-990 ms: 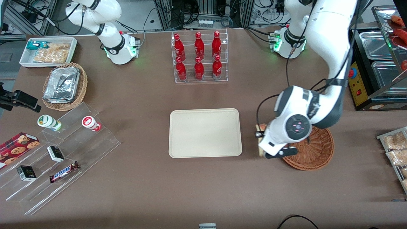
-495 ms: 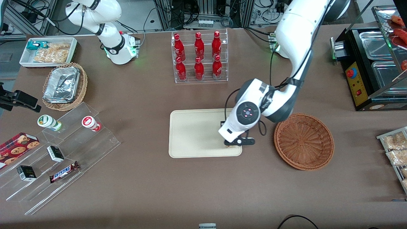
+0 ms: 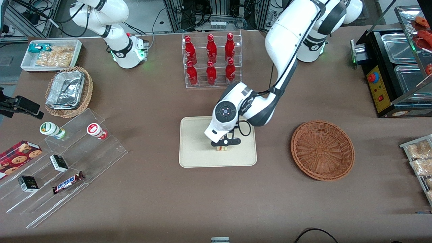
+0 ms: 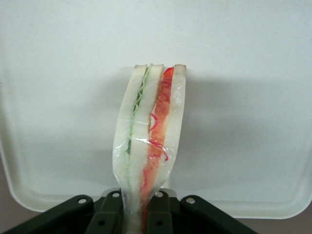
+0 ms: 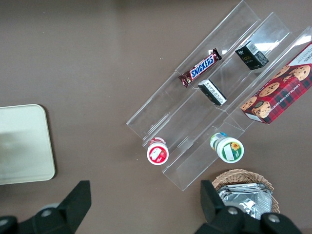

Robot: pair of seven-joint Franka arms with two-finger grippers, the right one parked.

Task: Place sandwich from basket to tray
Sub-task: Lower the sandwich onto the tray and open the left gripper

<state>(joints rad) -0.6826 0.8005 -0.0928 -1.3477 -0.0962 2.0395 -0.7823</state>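
The sandwich (image 4: 148, 141), a wedge of pale bread in clear wrap with green and red-orange filling showing along its cut edge, is clamped at one end between the fingers of the end effector (image 3: 224, 145) and held over the tray (image 3: 194, 148). The tray is flat, beige and rectangular with rounded corners and a low rim, lying on the brown surface (image 3: 216, 199). The basket (image 3: 322, 150), round, shallow and reddish-brown wicker, sits beside it toward the working arm's end, with nothing in it.

beige tray (image 3: 195, 148), reddish-brown basket (image 3: 322, 150)
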